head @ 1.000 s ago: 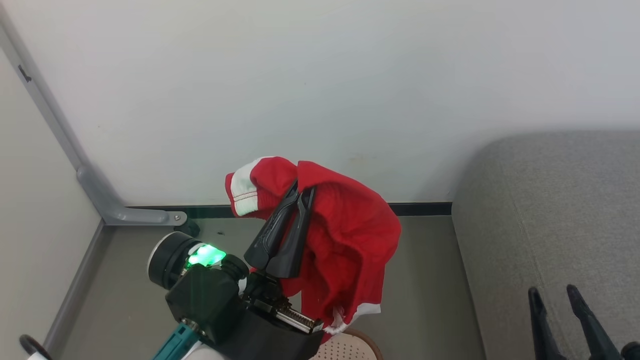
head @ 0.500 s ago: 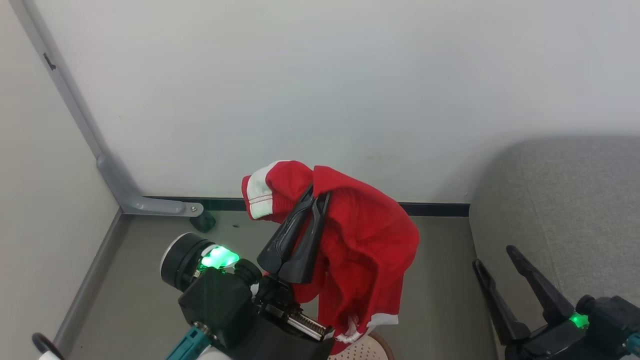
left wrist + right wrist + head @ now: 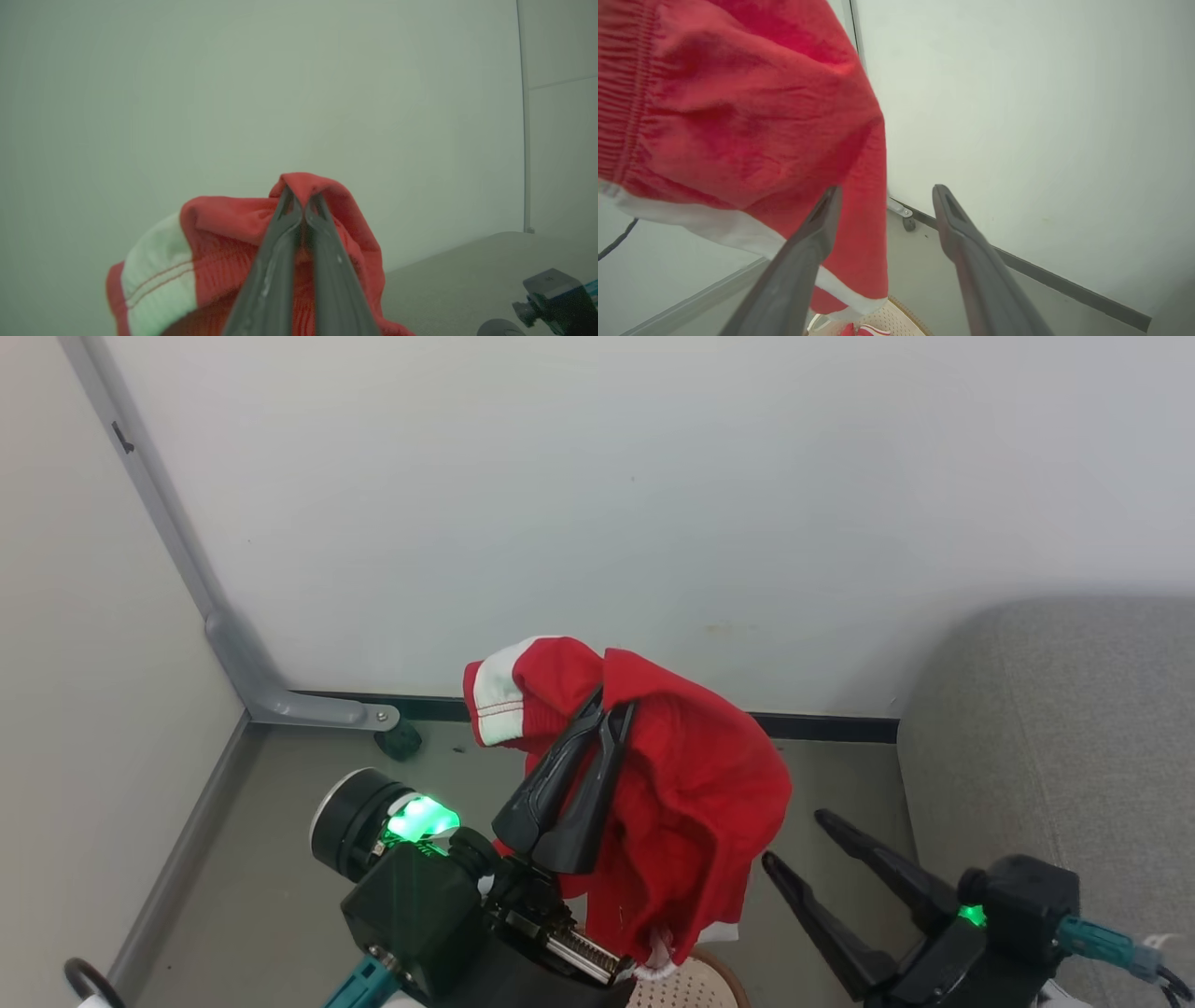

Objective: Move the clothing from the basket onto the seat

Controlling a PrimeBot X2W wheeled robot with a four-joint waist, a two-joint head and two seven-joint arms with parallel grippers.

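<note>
Dangling from the left gripper [image 3: 614, 707], whose two dark fingers are pinched tight on a fold of fabric, a red garment [image 3: 700, 793] with white trim hangs above the basket [image 3: 695, 989] — a sliver of its cream perforated wall and brown rim shows at the head view's bottom edge. The right gripper [image 3: 796, 838], jaws spread wide and empty, points toward the cloth's lower edge from close beside it. The grey seat [image 3: 1055, 728] stands to the right, well apart from the garment.

Matte black — long tapered jaws, blocky wrist housings [image 3: 411, 915] lit by green lamps [image 3: 422, 819]. Teal cable plugs [image 3: 1100, 938] at both wrists; ribbed silver rail [image 3: 579, 955], white-rimmed round drum [image 3: 353, 807] on the left.
</note>
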